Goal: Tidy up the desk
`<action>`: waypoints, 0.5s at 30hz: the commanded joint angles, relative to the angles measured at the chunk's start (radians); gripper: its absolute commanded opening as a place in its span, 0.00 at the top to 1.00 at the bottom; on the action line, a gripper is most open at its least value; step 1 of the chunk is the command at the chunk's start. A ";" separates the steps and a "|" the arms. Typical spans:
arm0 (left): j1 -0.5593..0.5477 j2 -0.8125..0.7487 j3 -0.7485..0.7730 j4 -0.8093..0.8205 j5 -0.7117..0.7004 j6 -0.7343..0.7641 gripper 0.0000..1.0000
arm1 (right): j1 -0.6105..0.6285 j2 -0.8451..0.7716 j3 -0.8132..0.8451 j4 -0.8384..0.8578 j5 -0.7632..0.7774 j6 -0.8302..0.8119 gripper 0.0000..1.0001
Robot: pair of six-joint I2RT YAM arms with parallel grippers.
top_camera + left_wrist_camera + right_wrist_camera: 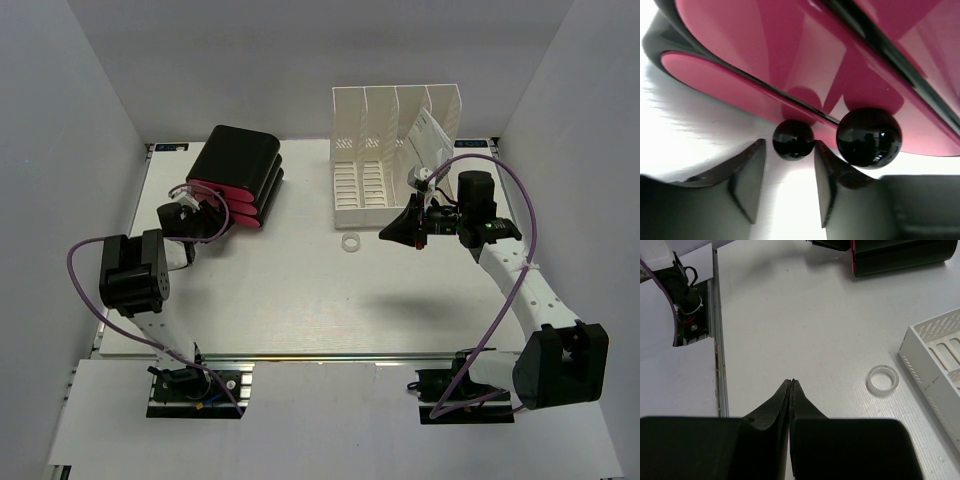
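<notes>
Two tools were out over the white tabletop (300, 300). It lay flat in the middle of the top view, with grey walls around it and a silver rail (330, 357) along its near edge.

The left tool (212, 216) was at the back left, right up against a stack of black and pink cases (238, 175). Its fingers (747, 175) were apart. A small black ball (793, 139) sat just in front of the gap, and a bigger black ball (869, 136) was beside it on the right. I think the tool was down low and close so it could pinch the small ball or nudge the stack straight. The cases looked smooth and shiny, with round corners. Both balls were round and glossy, like beads.

The right tool (791, 385) hung above the tabletop with its two fingers pressed together, and it held nothing. A little see-through ring (882, 380) lay flat near it, just in front of the white rack (390, 150). I guess the tool waited there because the ring was a loose thing to tidy up. The rack looked like hard plastic with rows of slots. It stood at the back so papers could stand up in it, and one white paper (428, 135) leaned near its right end. Up close, the tabletop showed faint fine lines.
</notes>
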 commanded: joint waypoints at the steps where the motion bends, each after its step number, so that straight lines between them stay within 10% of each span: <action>1: -0.002 0.004 0.030 0.067 -0.005 -0.030 0.49 | -0.006 0.001 0.024 -0.003 -0.018 -0.014 1.00; 15: 0.007 -0.087 -0.033 0.039 -0.036 -0.043 0.77 | -0.011 -0.005 0.024 -0.006 -0.013 -0.017 1.00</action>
